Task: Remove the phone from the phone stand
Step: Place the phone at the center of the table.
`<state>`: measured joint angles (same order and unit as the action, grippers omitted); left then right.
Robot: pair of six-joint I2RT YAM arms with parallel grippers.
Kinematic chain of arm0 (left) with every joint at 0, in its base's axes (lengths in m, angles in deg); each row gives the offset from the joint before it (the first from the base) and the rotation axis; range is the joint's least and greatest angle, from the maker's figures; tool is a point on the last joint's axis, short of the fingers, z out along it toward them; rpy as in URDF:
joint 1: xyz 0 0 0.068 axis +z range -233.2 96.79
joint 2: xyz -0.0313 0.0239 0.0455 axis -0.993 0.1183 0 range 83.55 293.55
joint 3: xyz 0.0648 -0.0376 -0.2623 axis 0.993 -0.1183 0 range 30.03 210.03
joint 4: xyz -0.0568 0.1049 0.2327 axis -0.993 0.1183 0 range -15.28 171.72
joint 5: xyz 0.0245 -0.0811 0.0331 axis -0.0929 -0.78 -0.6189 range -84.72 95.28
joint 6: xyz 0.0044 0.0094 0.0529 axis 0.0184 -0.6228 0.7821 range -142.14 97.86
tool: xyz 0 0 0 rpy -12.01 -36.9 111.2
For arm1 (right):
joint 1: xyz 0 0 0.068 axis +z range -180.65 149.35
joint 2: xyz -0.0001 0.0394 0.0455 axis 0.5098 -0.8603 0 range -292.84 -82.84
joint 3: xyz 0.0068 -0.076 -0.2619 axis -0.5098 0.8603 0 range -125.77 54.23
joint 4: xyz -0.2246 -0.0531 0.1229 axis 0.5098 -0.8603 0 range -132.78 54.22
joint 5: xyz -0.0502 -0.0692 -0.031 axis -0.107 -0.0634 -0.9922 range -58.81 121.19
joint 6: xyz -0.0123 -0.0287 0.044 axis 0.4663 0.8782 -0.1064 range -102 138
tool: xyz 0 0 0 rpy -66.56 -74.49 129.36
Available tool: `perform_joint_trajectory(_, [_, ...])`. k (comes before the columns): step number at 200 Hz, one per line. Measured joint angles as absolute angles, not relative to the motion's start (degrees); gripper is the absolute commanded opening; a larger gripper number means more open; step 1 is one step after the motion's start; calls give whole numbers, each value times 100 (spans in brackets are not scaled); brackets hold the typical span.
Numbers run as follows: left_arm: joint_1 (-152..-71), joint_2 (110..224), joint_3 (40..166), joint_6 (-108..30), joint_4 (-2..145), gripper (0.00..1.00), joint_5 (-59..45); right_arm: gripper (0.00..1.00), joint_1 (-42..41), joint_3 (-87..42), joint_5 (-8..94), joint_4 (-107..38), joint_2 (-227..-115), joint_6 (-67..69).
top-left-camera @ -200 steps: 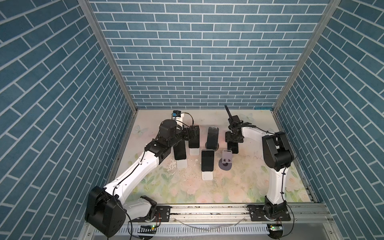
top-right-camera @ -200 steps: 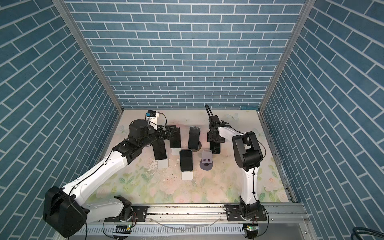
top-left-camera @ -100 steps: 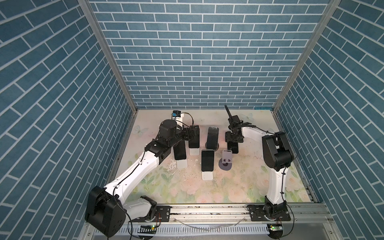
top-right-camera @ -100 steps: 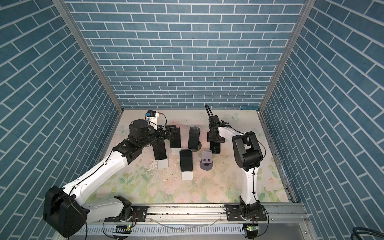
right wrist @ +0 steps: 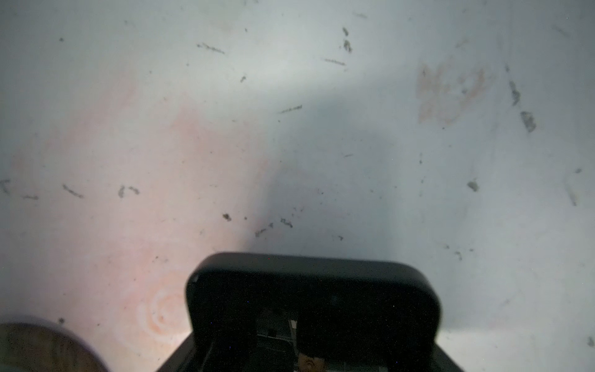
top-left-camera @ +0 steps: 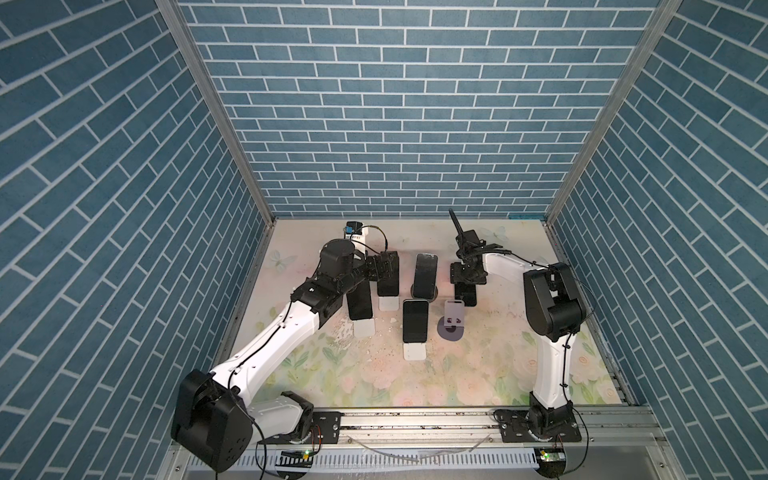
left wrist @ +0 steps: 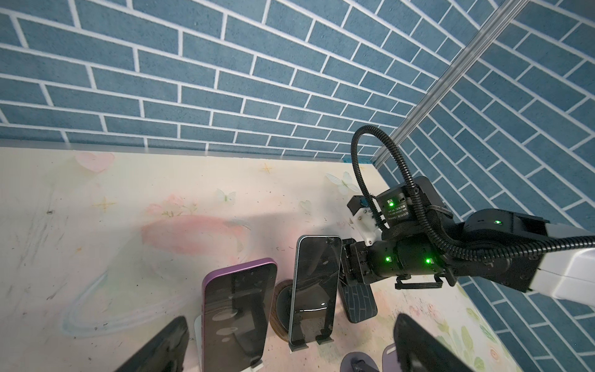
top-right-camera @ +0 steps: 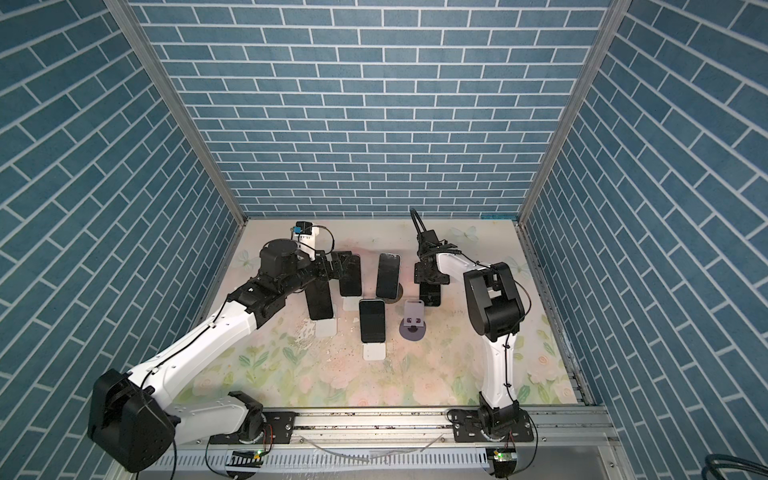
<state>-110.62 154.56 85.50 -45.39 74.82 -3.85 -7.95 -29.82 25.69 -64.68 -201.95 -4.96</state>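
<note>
the right gripper (top-left-camera: 466, 282) is closed partway on a black phone (top-left-camera: 468, 298), its jaws pinching the two long edges. the phone is held low toward the back edge of the floral table (top-left-camera: 478, 374), right of the middle. it is just behind an empty lavender stand (top-left-camera: 453, 318) with a round base, so it looks to be already off its stand. whether its lower end touches the table i cannot tell. the right wrist view shows only the phone's rounded end over the table.

the left gripper (top-left-camera: 385, 269) stands at its widest and holds nothing. its fingers (left wrist: 415, 341) point at a purple phone (left wrist: 240, 312) on a white stand (top-left-camera: 388, 304); whether that phone is already between them i cannot tell. a blue-edged phone (left wrist: 317, 283) leans on a round dark-based stand beside it. the front phone (top-left-camera: 415, 320) and the left phone (top-left-camera: 359, 301) sit on white stands nearer the front edge.

the black phone should handle as a stiff, dense, smooth slab with glass faces that slip and crack. the long edges are the place to hold it, as here. it probably wants a slow, low set-down on bare table.
</note>
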Motion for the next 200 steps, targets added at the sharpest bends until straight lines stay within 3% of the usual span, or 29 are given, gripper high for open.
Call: perform_joint_trajectory(200, [-11062, 15458, 8495, -4473, 7388, 100, -383, 79, -795, -3082, 2541, -6565, -20250, -533])
